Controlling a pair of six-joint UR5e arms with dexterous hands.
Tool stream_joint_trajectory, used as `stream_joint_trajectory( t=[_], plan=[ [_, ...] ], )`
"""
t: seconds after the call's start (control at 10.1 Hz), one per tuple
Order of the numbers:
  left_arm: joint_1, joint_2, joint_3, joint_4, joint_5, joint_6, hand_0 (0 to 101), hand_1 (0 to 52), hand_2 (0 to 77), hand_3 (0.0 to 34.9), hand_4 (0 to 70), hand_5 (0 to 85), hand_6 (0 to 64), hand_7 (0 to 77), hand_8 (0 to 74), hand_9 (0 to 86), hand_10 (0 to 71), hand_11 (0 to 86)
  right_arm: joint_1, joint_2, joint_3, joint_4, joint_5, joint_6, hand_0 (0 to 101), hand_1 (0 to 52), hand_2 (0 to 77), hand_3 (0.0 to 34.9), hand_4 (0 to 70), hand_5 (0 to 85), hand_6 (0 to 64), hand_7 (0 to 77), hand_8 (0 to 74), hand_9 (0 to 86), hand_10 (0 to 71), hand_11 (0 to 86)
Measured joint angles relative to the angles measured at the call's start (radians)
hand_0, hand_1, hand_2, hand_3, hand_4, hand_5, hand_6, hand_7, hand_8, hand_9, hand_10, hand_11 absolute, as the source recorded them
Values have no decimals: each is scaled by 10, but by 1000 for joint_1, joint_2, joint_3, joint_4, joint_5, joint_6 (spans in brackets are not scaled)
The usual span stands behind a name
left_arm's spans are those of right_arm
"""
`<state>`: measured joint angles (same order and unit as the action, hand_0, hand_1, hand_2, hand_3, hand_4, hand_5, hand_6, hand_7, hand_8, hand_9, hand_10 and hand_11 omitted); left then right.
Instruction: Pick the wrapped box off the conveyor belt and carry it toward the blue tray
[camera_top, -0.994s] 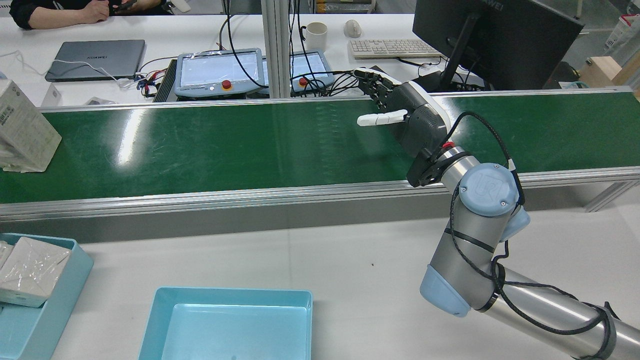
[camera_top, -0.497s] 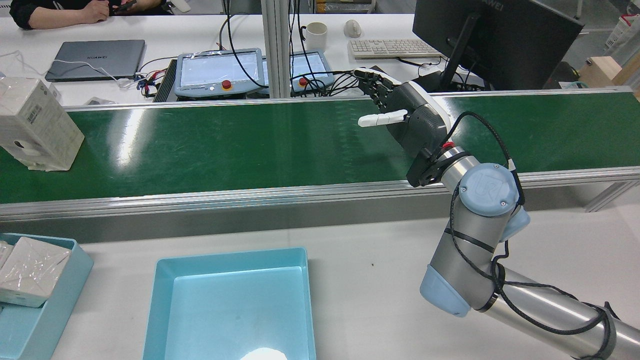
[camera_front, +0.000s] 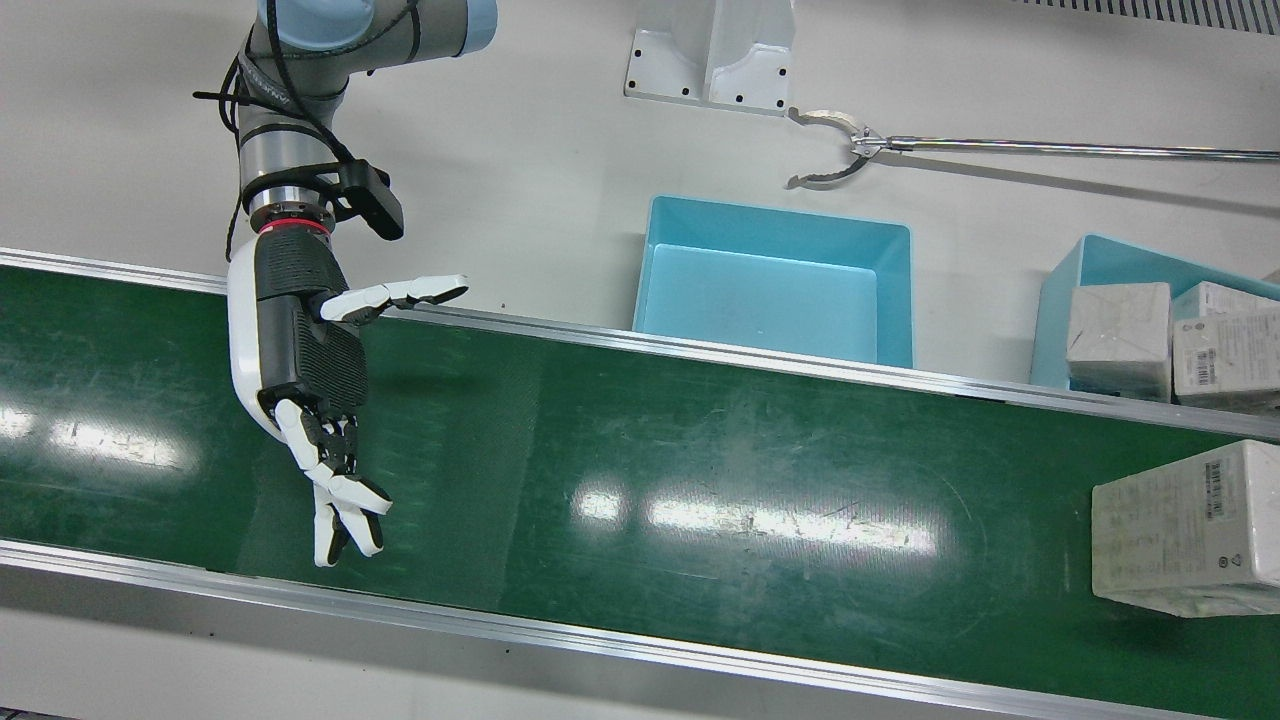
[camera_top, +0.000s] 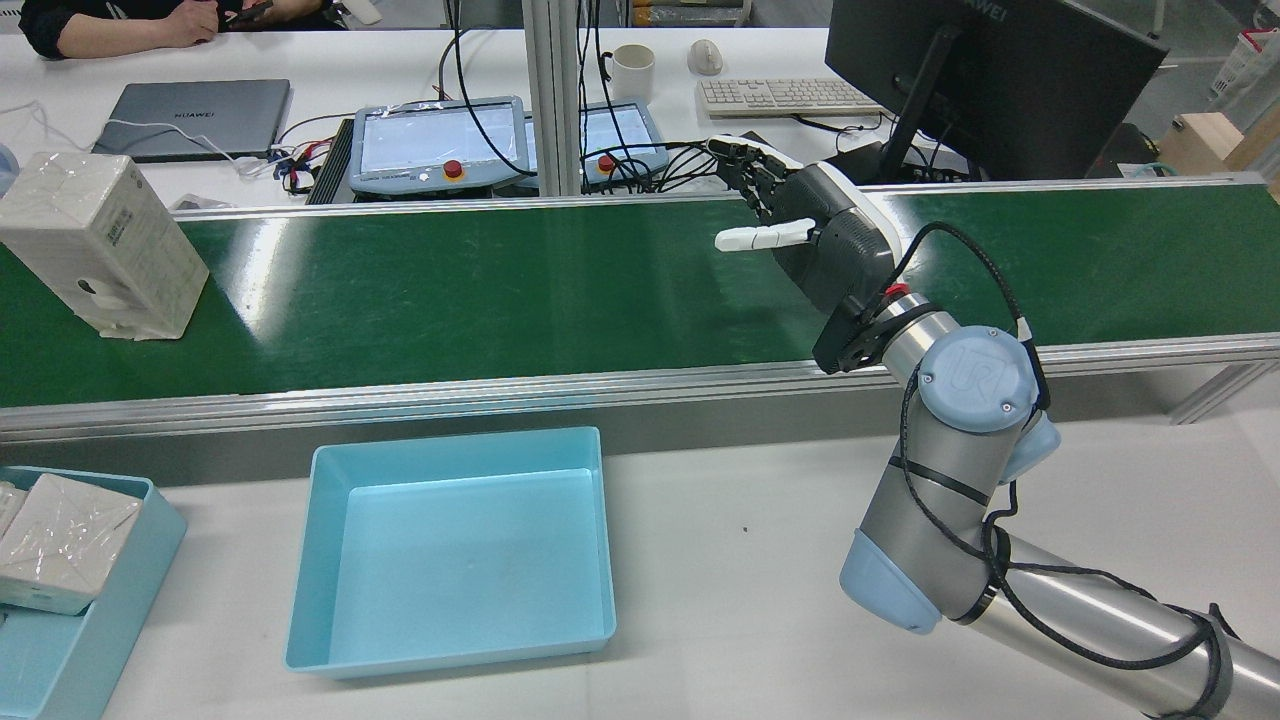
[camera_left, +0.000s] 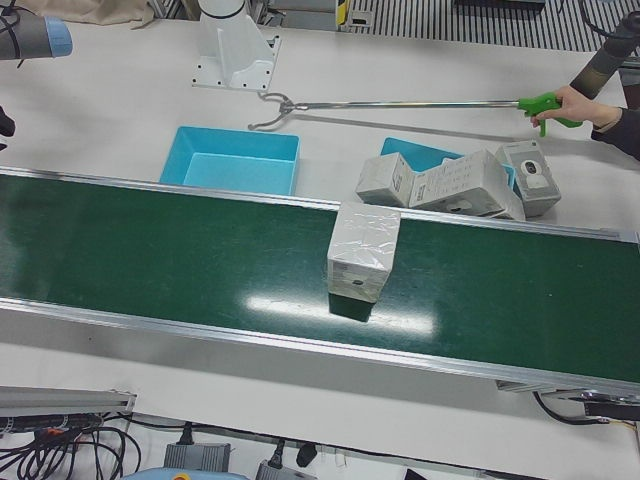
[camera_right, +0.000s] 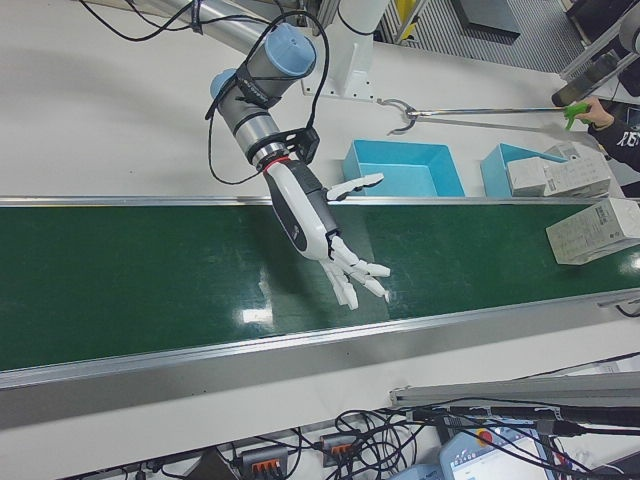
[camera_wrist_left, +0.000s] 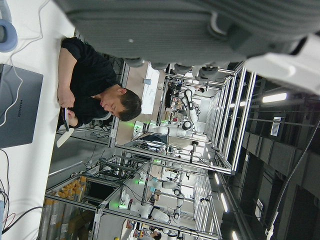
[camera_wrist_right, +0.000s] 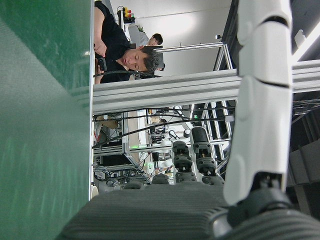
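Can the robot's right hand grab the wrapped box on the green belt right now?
Probably not yet. The right hand hangs open over the belt, and the wrapped box stands far along it. Nothing lies between them, so only distance blocks it.

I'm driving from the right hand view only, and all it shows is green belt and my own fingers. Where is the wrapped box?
Observer: The wrapped box stands on the conveyor belt, far to the robot's left of the right hand and well apart from it.
Operator: Is my hand holding anything?
Observer: No. It is open, with its fingers spread over the belt.
Operator: And the blue tray?
Observer: The blue tray sits empty on the table, on the robot's side of the belt. Along the belt's length it lies between the hand and the box.
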<state>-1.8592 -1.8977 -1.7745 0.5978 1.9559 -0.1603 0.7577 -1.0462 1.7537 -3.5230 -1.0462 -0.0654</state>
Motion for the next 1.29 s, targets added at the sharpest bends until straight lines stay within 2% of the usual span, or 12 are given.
stream_joint_trajectory(
  t=[0.2, 0.3, 1.29],
  plan=[
    [0, 0, 0, 0, 0, 0, 0, 0, 5, 0, 0, 11, 5, 5, 5, 0, 5, 5, 0, -3, -9, 0, 0, -1, 476, 131, 87, 0, 109, 202, 44, 38, 0, 33, 0, 5],
    [0, 0, 0, 0, 0, 0, 0, 0, 5, 0, 0, 11, 5, 0, 5, 5, 5, 5, 0, -6, -17, 0, 0, 1, 476, 131, 87, 2, 82, 213, 44, 38, 0, 33, 0, 5],
    [0, 0, 0, 0, 0, 0, 0, 0, 5, 0, 0, 11, 5, 5, 5, 5, 5, 5, 1, -9, -23, 1, 8, 3, 476, 142, 87, 0, 93, 202, 44, 38, 0, 33, 0, 5]
  ],
)
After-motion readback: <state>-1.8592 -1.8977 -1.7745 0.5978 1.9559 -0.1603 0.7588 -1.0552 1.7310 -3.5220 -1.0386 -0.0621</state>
